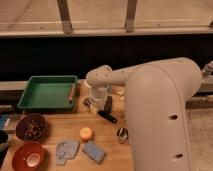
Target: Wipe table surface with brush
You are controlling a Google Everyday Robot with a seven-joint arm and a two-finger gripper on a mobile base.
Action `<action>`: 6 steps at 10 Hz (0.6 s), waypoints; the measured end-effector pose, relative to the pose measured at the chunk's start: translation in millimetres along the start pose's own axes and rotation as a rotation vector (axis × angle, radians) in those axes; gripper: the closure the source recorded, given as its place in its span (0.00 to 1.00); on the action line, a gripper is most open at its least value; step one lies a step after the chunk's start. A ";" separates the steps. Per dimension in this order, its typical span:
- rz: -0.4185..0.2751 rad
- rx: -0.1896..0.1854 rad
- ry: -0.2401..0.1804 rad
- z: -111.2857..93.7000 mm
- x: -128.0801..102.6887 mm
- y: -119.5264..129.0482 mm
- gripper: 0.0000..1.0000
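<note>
The table surface (107, 145) is a light-brown wooden plank top across the lower left. My gripper (100, 100) hangs from the white arm (160, 110) over the table's back middle, just right of the green tray and holds a black-handled utensil (107, 117). I see no cream wedge-shaped brush; it is hidden or out of view. A thin pale-yellow stick-like piece (119, 92) shows just right of the gripper, at the arm's edge.
A green plastic tray (30, 102) stands at the back left. An orange fruit (86, 133), a small metal cup (122, 134), a grey cloth (66, 150) and a blue sponge (94, 151) lie in front. Two bowls (31, 128) (28, 155) stand at the left edge.
</note>
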 end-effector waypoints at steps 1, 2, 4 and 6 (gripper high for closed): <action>-0.004 -0.003 -0.013 -3.5 -7.2 -4.4 1.00; -0.012 -0.018 -0.009 -0.8 -9.7 -6.2 1.00; -0.034 -0.047 -0.002 11.4 -16.5 -3.9 1.00; -0.052 -0.072 0.031 32.1 -12.9 -1.3 1.00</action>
